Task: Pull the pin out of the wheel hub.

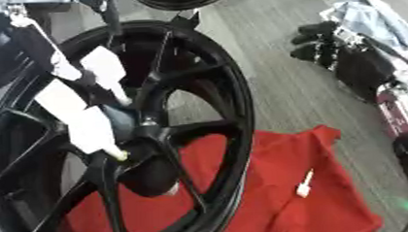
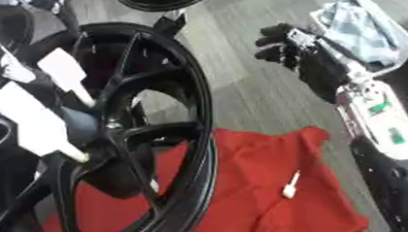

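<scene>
A black wheel hub (image 1: 170, 133) is standing upright on a red cloth (image 1: 287, 192), its lower-left rim running out of frame. Two white, wedge-shaped pieces are hanging over the centre of the spokes; these are probably the fingers (image 1: 90, 129) of the left robot hand (image 1: 104, 73), but the palm is lying outside the view, so I cannot tell whether that hand is gripping anything. Their narrow tips are sitting right at the hub's centre, where dark spokes are hiding any contact. A small white pin (image 2: 291, 185) is lying loose on the cloth, well apart from the wheel to its right. The right robot hand (image 2: 283, 40) is hovering above the grey floor (image 1: 283, 95) at the upper right, its dark fingers curling inward around nothing. Its forearm is partly cut off by the frame edge.
</scene>
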### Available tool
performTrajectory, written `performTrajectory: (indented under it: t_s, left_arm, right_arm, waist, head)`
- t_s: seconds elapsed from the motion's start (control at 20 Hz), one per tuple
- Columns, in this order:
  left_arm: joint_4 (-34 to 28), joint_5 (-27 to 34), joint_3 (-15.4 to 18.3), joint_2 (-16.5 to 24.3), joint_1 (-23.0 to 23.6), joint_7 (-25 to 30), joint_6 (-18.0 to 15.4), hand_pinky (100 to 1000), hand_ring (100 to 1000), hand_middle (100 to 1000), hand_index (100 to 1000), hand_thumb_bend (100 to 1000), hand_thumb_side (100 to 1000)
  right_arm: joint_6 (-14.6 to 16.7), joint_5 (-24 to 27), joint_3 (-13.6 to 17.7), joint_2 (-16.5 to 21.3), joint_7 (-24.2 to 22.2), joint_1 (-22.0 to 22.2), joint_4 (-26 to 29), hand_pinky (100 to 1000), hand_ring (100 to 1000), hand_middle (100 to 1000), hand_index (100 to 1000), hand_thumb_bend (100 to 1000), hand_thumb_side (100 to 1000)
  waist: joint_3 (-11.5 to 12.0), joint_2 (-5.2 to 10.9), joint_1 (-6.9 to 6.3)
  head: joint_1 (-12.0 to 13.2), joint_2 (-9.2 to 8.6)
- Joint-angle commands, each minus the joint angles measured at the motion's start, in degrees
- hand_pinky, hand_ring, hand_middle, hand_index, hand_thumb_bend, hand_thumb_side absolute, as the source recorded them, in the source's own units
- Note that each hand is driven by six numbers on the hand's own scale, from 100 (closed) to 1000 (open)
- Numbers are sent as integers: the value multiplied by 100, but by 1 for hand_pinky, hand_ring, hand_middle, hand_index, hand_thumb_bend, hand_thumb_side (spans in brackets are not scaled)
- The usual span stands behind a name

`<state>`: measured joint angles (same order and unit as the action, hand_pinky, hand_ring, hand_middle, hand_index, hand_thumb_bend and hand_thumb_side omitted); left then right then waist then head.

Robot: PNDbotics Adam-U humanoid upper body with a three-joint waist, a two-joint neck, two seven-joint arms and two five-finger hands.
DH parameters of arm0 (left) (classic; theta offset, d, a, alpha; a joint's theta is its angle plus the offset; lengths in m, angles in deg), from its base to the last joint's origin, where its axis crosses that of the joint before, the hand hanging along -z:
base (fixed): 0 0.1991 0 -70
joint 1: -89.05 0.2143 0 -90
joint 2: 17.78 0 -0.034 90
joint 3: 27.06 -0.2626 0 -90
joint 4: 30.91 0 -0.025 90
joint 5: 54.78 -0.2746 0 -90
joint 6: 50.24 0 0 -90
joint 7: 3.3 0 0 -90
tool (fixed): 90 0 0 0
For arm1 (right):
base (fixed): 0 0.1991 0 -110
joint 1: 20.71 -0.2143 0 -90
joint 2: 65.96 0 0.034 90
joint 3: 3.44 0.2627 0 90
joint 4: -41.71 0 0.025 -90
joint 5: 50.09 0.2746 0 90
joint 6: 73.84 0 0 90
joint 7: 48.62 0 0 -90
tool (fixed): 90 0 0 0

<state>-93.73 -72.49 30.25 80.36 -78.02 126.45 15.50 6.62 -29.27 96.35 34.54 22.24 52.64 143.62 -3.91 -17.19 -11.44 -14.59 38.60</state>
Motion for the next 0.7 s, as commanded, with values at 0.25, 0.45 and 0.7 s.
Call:
performTrajectory:
  t_s: [0.25,0.45,0.7]
  left_arm:
    - [-10,-13,55,91,-88,1221,-1238,856,768,685,724,586,111]
    - [14,-38,15,96,-70,1221,-1246,855,767,688,731,574,105]
    - [37,-58,-39,119,-38,1221,-1263,852,770,720,741,545,100]
  right_arm:
    - [-7,-9,0,133,4,-77,46,933,766,747,824,100,740]
    - [-8,-7,5,136,13,-79,45,933,766,746,824,100,740]
    - [-9,-13,8,140,29,-79,48,933,765,746,824,100,740]
  waist:
    - [-11,123,45]
    - [-14,122,41]
    - [-19,118,34]
  head:
    - [39,-51]
    - [37,-32]
    - [23,9]
